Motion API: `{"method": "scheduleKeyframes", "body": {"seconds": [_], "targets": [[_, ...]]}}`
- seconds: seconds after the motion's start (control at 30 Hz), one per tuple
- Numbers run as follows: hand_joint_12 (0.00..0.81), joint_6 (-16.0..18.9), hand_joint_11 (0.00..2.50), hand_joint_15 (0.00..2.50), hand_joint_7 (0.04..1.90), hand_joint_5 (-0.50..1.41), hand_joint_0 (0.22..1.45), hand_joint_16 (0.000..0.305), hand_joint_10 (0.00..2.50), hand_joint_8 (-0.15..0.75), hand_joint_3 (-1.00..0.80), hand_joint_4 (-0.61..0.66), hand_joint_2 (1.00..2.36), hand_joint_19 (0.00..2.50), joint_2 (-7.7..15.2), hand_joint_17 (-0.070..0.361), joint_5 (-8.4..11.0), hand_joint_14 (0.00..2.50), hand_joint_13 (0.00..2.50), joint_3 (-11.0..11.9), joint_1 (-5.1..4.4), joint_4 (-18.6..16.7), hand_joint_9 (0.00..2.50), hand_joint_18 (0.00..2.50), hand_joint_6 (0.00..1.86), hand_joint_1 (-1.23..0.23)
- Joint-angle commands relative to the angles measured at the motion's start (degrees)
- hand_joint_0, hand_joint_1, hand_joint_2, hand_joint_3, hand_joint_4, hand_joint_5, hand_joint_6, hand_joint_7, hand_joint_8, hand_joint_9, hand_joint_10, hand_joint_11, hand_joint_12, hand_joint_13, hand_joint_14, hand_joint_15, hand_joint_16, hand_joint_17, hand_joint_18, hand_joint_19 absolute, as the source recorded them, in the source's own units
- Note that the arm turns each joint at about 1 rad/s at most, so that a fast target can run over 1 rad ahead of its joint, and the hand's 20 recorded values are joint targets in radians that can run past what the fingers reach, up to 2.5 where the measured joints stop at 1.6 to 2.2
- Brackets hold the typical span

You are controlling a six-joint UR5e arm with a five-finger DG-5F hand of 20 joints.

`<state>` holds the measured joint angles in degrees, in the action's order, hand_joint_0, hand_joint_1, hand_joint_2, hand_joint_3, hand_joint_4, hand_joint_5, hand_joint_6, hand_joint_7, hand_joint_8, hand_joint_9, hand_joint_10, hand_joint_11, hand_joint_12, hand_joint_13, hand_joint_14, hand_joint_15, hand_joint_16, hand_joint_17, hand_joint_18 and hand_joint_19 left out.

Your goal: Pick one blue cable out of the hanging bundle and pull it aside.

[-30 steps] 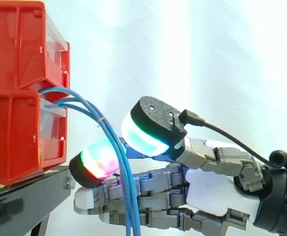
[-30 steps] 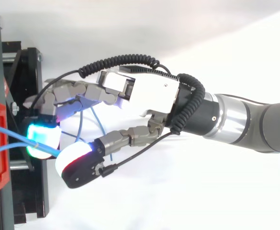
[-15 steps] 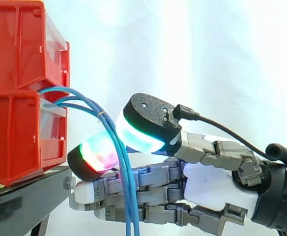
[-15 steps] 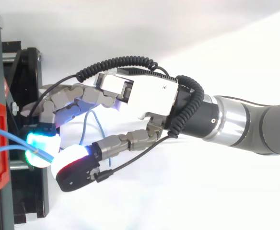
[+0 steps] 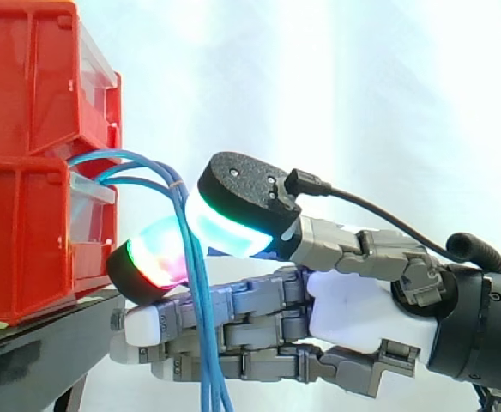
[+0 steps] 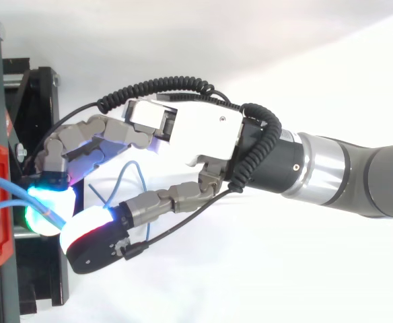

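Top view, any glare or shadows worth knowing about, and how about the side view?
Top view: white ground washed out below the hand, greyer above it. Side view: curtain shines bright, so the blue cables stand out.

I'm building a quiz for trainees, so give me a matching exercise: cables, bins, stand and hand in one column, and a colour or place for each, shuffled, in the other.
1. cables
2. bins
3. stand
4. hand

A. black, under the bins
B. red, stacked one on the other
C. reaches in from the right of the side view
D. blue, hanging out of the bins

Pairs: 1-D, 2-B, 3-A, 4-C
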<state>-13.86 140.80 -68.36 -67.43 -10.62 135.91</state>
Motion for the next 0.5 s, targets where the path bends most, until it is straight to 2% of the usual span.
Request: {"method": "scheduleKeyframes", "body": {"seconds": [0.0,0.27,0.47], "targets": [[0.327,1.4,0.37,0.20,1.08,-0.17,0.64,0.034,0.01,0.252,-0.19,0.04,1.02,0.10,-0.1,0.076,-0.02,0.01,0.59,0.5,0.16,2.7,0.78,0.36,0.91,-0.83],[0.325,2.6,0.37,0.20,1.05,-0.17,0.68,0.034,0.01,0.250,-0.31,0.02,1.02,0.09,-0.5,0.076,-0.11,0.01,0.61,0.5,0.16,5.6,0.79,0.40,0.92,-0.87],[0.323,3.0,0.38,0.20,0.99,-0.17,0.71,0.033,0.01,0.246,-0.44,0.03,1.00,0.08,-0.5,0.075,-0.20,0.01,0.63,0.6,0.16,5.6,0.81,0.43,0.92,-0.89]]}}
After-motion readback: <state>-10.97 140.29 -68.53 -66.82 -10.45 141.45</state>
